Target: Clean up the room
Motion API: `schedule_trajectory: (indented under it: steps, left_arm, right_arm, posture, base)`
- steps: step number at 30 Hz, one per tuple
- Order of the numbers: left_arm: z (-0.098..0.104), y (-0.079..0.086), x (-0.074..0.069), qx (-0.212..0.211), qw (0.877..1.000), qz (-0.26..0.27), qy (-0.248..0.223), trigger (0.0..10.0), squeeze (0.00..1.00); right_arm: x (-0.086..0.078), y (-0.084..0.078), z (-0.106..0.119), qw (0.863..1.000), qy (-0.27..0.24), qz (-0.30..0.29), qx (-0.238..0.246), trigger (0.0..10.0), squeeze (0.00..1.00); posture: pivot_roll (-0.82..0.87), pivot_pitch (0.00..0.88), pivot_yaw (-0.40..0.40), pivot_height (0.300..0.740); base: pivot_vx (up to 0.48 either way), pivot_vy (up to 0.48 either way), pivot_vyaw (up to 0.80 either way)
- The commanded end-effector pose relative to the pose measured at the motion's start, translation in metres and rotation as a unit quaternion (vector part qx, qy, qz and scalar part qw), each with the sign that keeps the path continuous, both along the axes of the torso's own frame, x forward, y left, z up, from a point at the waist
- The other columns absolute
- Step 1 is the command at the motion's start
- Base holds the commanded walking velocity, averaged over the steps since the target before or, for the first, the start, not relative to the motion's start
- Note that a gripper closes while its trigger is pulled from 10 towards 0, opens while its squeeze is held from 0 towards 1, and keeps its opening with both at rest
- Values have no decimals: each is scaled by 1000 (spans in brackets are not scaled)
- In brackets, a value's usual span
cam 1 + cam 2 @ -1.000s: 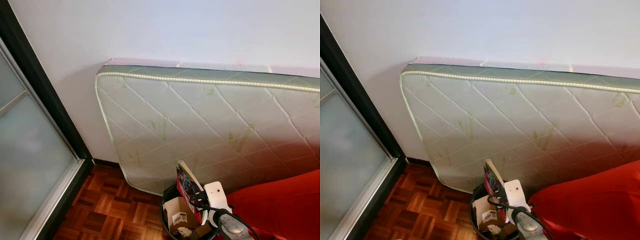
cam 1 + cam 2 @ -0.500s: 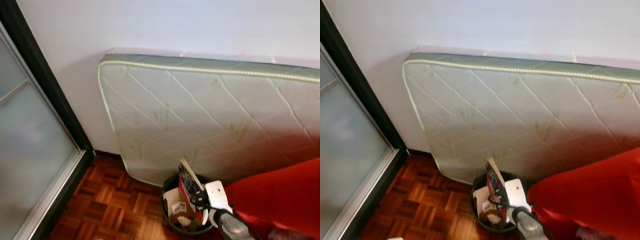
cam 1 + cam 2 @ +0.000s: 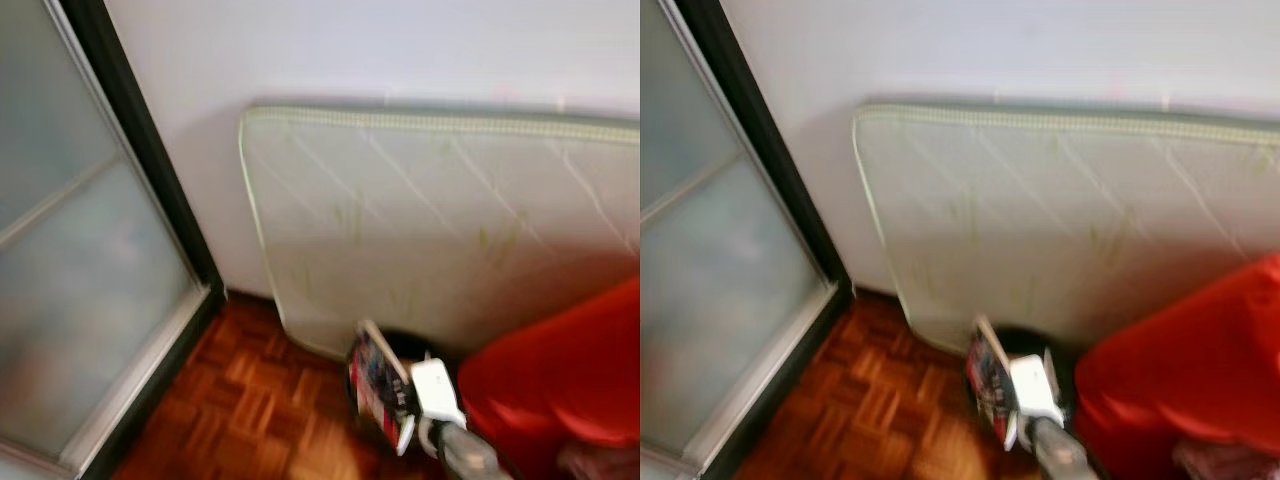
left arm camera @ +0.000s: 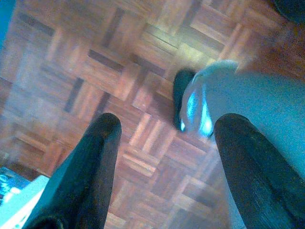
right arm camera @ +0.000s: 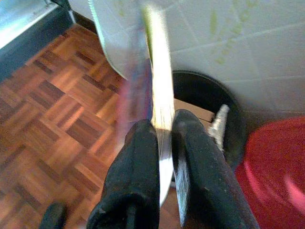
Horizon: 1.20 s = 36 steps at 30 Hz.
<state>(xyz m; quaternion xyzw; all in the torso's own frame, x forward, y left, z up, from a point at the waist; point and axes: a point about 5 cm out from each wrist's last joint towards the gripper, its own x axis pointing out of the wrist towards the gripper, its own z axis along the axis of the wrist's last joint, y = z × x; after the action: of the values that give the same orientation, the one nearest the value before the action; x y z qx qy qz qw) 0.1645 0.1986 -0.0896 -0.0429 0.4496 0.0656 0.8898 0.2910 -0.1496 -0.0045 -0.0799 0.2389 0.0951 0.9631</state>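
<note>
The right gripper point(image 5: 164, 138) is pinching a thin colourful book point(image 5: 155, 90) upright next to a black bin point(image 5: 214, 102) beside the leaning mattress point(image 3: 440, 220), while the left gripper point(image 4: 167, 138) is hanging wide open over parquet floor point(image 4: 71, 62).

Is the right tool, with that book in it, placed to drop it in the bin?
Probably not. The right tool grips the book beside the black bin, not squarely over its open top, with the mattress behind.

No lettering can be read: the book's point(image 3: 378, 385) colourful cover is too blurred to make out.
</note>
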Motion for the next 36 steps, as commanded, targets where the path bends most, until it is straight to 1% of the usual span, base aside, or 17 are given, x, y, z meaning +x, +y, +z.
schedule_trajectory:
  steps: [1,14,28,30,32,36]
  left_arm:
    - [2,6,2,9,1000,-3,-1,10000,0]
    - [1,6,0,9,1000,-6,0,10000,0]
    - [2,6,2,7,1000,-3,-2,10000,0]
    - [2,6,2,9,1000,-4,-1,10000,0]
    - [2,5,2,8,1000,-3,-2,10000,0]
    - [2,5,2,7,1000,-1,-3,10000,0]
  right_arm:
    - [0,4,1,1000,-6,1,8,10000,0]
    - [-1,4,-1,1000,-3,-2,9,10000,0]
    - [2,1,3,1000,-12,-13,19,10000,0]
    - [2,0,2,1000,-7,-14,18,10000,0]
    - [2,1,2,1000,-6,-15,25,10000,0]
    - [2,2,2,1000,-3,-12,23,10000,0]
  posture:
    - [37,124,37,740]
    - [37,115,39,740]
    - [35,135,34,740]
    - [33,137,33,740]
    - [35,140,33,740]
    - [35,142,32,740]
  base:
    - [-277,0,0]
    - [-279,0,0]
    - [-277,0,0]
    - [0,0,0]
    - [0,0,-800]
    - [0,0,-791]
